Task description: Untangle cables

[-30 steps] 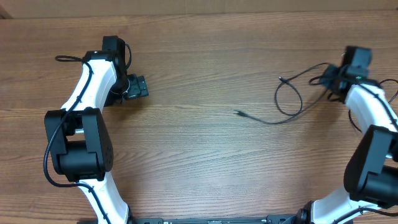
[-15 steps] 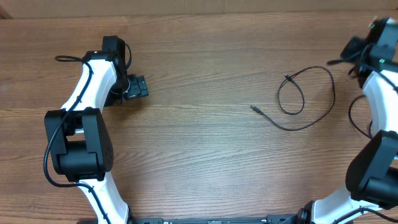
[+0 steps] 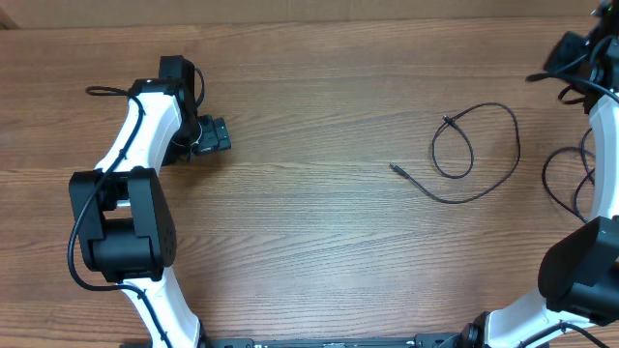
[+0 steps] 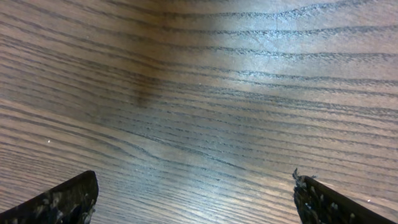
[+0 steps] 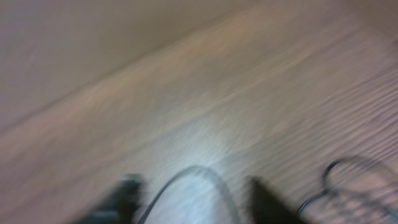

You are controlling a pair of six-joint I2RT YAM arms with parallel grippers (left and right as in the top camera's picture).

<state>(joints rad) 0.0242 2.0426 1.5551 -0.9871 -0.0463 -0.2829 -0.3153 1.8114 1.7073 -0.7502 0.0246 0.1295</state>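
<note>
On the wooden table [image 3: 309, 242], one black cable [image 3: 464, 201] lies loosely looped.

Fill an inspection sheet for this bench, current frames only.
Surface: wood-grain table.
Job's things: one thin black cable lies right of centre. It crosses itself in one loop, both ends are free, and it touches neither tool.
Clutter: nothing seen.
Tools: left tool is open over bare wood. Right tool is at the far right corner, fingers apart. The view is blurred and nothing is visibly clamped.
Cables: arm wire bows out at the left. Dark loops sit at the right edge; arm wiring or loose cord, cannot tell.
Surroundings: pale strip beyond the far table edge.
</note>
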